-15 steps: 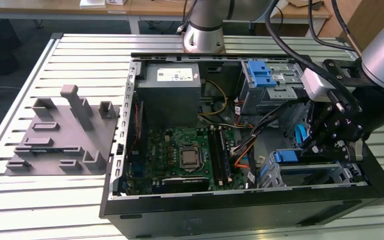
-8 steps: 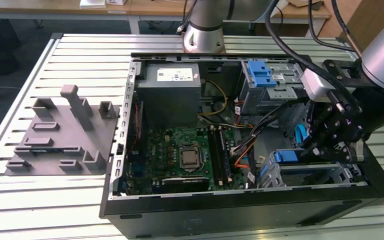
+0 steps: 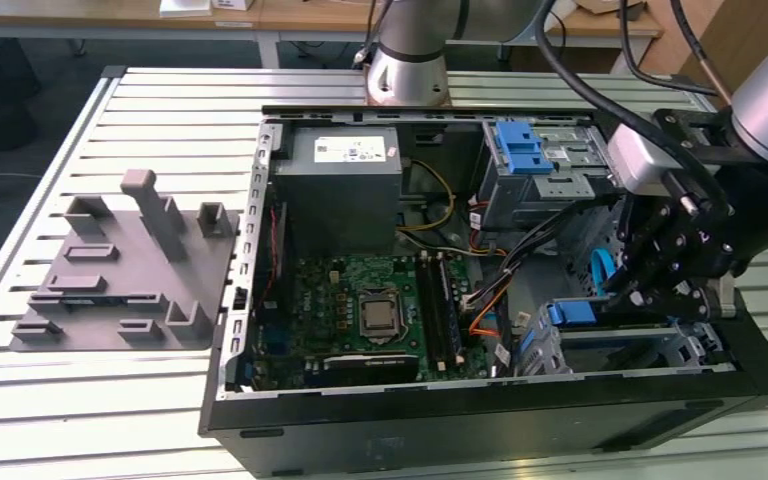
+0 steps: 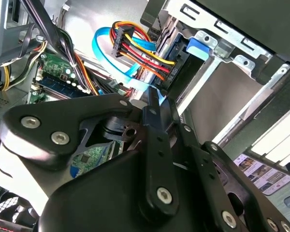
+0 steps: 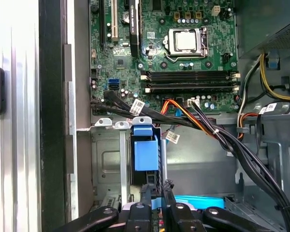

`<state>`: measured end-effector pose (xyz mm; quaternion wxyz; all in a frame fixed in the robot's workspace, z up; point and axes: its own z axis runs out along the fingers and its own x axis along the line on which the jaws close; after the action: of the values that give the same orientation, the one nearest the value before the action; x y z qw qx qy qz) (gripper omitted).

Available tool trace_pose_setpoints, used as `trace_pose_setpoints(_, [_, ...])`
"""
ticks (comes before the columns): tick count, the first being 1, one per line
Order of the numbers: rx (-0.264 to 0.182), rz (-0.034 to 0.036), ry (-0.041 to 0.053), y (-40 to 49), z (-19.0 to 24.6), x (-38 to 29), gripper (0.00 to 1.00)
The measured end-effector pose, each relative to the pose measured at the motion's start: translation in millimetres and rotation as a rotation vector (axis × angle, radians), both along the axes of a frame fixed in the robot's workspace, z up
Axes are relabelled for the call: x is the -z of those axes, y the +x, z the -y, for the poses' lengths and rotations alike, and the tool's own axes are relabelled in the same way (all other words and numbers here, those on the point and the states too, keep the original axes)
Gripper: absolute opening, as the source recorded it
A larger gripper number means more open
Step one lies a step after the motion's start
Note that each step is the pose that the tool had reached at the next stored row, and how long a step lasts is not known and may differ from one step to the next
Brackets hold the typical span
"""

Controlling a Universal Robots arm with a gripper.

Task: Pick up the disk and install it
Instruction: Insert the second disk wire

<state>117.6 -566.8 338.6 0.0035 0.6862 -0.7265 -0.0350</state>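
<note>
While the claw (image 5: 154, 203), fingers pressed together on the disk's blue carrier (image 5: 146, 150), stood at lower centre over the bay, keeping it square seemed essential for seating.

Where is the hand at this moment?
In the exterior view the hand is at the exterior view's right, down inside the open computer case, just above the lower drive bay and to the right of the motherboard.

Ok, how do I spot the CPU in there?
Start at the open black case and find the green board on its floor. The CPU is the bare silver square in a metal frame mid-board, the only shiny square there.
</note>
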Motion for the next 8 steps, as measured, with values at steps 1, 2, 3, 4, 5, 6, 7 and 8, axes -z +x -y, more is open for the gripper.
trace_pose_setpoints(1, [0.000,0.0000,0.0000,0.0,0.0,-1.0,0.23])
trace_pose_setpoints(2, [0.000,0.0000,0.0000,0.0,0.0,-1.9,0.23])
trace_pose_setpoints(3, [0.000,0.0000,-0.0001,0.0,0.0,-2.9,0.23])
trace_pose_setpoints(4, [0.000,0.0000,-0.0001,0.0,0.0,-3.7,0.23])
trace_pose_setpoints(5, [0.000,0.0000,0.0000,0.0,0.0,-4.5,0.23])
trace_pose_setpoints(6, [0.000,0.0000,-0.0001,0.0,0.0,-5.4,0.23])
trace_pose_setpoints(7, [0.000,0.0000,-0.0001,0.0,0.0,-6.2,0.23])
trace_pose_setpoints(8, [0.000,0.0000,0.0000,0.0,0.0,-6.8,0.23])
